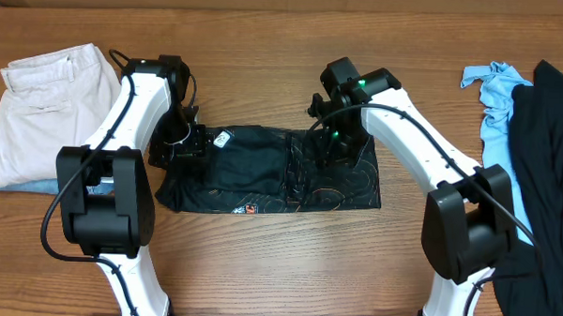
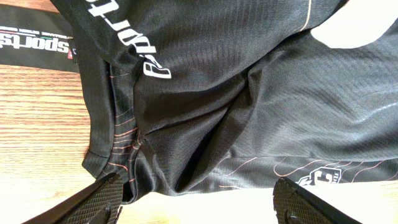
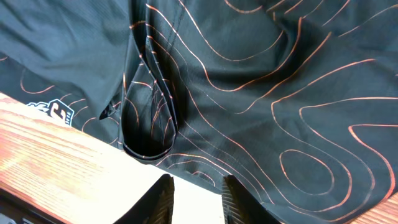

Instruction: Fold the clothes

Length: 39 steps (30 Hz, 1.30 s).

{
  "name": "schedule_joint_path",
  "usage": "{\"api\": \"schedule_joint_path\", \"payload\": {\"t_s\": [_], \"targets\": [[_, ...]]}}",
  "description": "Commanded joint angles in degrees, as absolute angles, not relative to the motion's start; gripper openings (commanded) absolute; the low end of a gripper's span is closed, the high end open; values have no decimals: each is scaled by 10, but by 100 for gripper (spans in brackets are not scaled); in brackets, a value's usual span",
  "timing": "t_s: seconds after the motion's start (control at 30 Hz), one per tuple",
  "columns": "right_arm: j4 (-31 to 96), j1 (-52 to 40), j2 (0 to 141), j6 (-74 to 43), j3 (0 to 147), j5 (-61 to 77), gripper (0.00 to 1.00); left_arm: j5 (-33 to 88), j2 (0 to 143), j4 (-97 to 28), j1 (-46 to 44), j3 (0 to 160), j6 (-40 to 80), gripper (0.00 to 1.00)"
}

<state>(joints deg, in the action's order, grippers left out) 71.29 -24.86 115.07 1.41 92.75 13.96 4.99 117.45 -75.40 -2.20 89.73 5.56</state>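
Right ahead of your left gripper [image 2: 196, 191] is the left end of the black jersey [image 1: 272, 172], which is already laid out as a flat band. The fingers are spread wide with nothing pinched. Your right gripper [image 3: 198, 186] hovers just over an edge of the other half, fingers slightly apart and also empty. Looks mid-fold to me. Next you'd probably pinch an edge cleanly, only the layers you want, and carry it across.

Soft, even light from above; shadows are faint. In the 2 wrist views glare bleaches the wooden table [image 2: 37, 180], and the jersey [image 2: 298, 112] shows dull sheen.
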Motion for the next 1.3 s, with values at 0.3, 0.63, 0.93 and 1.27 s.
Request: {"api": "schedule_joint_path", "payload": {"t_s": [0.3, 0.63, 0.93, 1.27], "targets": [[694, -279, 1207, 8, 900, 135, 28, 60, 1180, -755, -19, 909, 53, 80], [657, -325, 1223, 46, 900, 179, 29, 60, 1180, -759, -18, 909, 53, 81], [656, -325, 1224, 94, 913, 248, 29, 60, 1180, -763, -18, 909, 53, 81], [741, -314, 1179, 68, 1007, 172, 32, 48, 1178, -762, -18, 919, 49, 77]]}}
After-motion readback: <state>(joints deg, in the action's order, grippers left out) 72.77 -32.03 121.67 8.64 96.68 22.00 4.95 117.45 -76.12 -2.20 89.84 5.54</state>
